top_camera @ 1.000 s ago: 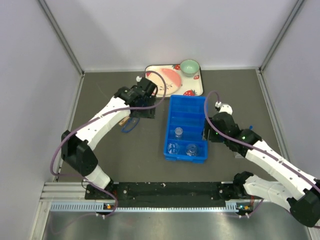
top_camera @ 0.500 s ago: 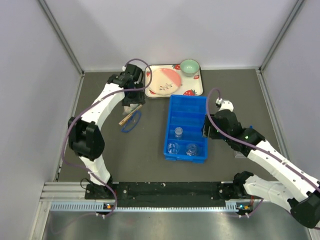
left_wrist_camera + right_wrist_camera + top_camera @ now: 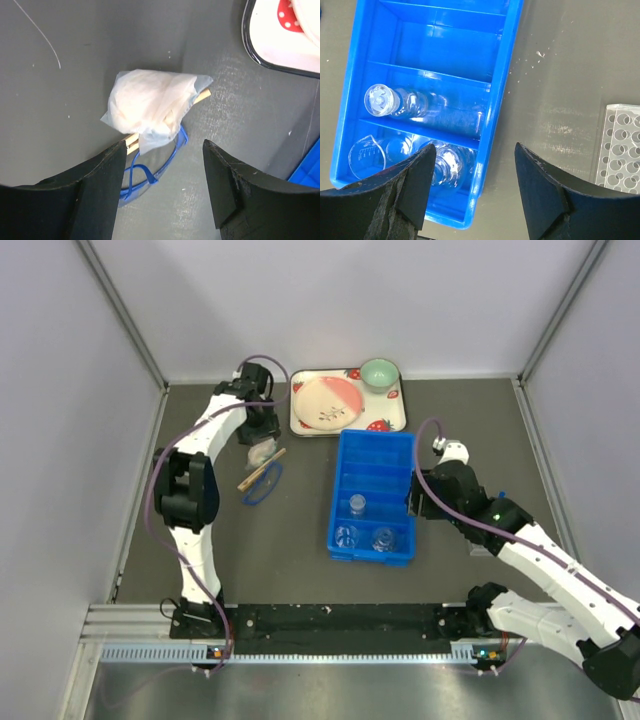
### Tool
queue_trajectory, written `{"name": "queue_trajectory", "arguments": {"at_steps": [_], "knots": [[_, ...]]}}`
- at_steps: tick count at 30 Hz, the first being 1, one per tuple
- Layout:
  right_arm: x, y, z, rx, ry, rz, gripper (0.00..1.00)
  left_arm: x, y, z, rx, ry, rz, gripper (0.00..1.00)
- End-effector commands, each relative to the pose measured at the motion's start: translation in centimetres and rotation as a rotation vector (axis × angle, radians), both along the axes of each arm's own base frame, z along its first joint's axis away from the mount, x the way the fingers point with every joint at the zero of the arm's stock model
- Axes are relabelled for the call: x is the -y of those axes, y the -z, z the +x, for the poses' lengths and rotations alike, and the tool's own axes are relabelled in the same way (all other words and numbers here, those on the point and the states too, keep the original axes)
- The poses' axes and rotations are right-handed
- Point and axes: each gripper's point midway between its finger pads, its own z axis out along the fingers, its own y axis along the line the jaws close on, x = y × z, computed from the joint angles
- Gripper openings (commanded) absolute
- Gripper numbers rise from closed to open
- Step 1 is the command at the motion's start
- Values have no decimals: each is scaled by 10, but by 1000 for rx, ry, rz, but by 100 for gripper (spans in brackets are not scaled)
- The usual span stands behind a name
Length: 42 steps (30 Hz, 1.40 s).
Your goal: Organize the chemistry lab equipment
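Fingers (image 3: 95,195) of the left gripper (image 3: 164,147) are standing well apart, gripping nothing and hovering over a crumpled white translucent wad (image 3: 150,107) on the far left part of the bench (image 3: 60,100). That wad is lying on a thin wooden stick (image 3: 131,143), with a pair of blue-framed safety glasses lying just beside it, near the near left corner of the strawberry-print tray (image 3: 270,55). Fingers (image 3: 545,200) of the right gripper (image 3: 475,147) are likewise spreading wide and carrying nothing, hanging above the right wall of a blue plastic divided bin (image 3: 495,100) around the bench's middle. Small clear glass beakers (image 3: 367,155) are resting in its two nearer compartments. A clear rectangular tube rack (image 3: 620,145) is sitting on the bench to the right of the bin.
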Motion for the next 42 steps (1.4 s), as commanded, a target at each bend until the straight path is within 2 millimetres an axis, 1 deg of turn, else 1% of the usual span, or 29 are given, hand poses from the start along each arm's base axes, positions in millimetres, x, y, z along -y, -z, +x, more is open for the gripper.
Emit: {"name": "queue_trajectory", "arguments": {"at_steps": [1,2,4,5,8,11,12,14,17,18,21,22,23,24,25,27,30,31,32,33,34,35,36,37,38,39,40,41,42], "knots": [[1,-15,10,44,14,1,65,-4,-1,27,63,-13,-39,69],[0,-14,9,42,11,1,65,-3,6,30,58,-10,-47,70],[1,-13,10,43,14,-3,65,-7,11,35,53,-14,-48,72],[1,-13,10,42,14,-6,65,-8,21,35,33,-16,-44,74],[2,-11,11,39,18,-11,65,-12,35,36,8,-24,-38,75],[3,-9,11,35,21,-17,65,-14,48,33,-21,-39,-45,72],[3,-9,11,35,22,-16,65,-14,51,33,-27,-43,-43,69],[3,-8,11,32,23,-20,65,-17,55,31,-38,-50,-36,66],[3,-7,10,31,24,-20,65,-19,62,27,-56,-53,-37,59],[3,-6,11,28,26,-21,65,-19,64,25,-63,-51,-36,52],[3,-7,11,29,24,-19,65,-21,65,21,-68,-50,-35,36],[3,-7,10,30,24,-18,65,-21,64,21,-65,-47,-33,18],[3,-8,11,33,25,-17,65,-22,64,21,-66,-50,-33,10],[3,-7,10,31,25,-19,65,-23,62,21,-63,-51,-32,4],[4,-8,11,34,29,-18,65,-23,60,21,-57,-50,-31,1],[4,-8,9,33,24,-17,65,-23,55,22,-48,-47,-31,0],[5,-9,9,32,28,-12,65,-18,40,20,-26,-40,-63,0],[4,-8,8,29,26,-10,65,-15,28,19,-3,-35,-79,0],[4,-9,8,29,28,-6,65,-12,22,18,8,-32,-88,0],[4,-8,7,29,26,-6,65,-7,14,18,28,-20,-98,0],[2,-9,7,28,24,-4,65,-3,-3,18,66,-10,-106,0],[4,-9,7,28,29,-3,65,0,-11,18,85,0,-110,0],[3,-10,7,28,26,-1,65,8,-19,16,99,22,-116,0],[2,-12,8,31,25,2,65,12,-33,14,127,33,-129,0],[2,-12,7,30,26,2,65,18,-39,13,138,46,-139,0],[3,-13,7,30,28,7,65,28,-44,9,146,70,-149,0],[2,-15,7,34,26,11,65,32,-54,7,165,78,-151,0],[1,-15,7,34,27,12,65,38,-57,4,171,92,-153,0],[3,-17,8,36,30,11,65,50,-60,0,178,117,-158,0]]}}
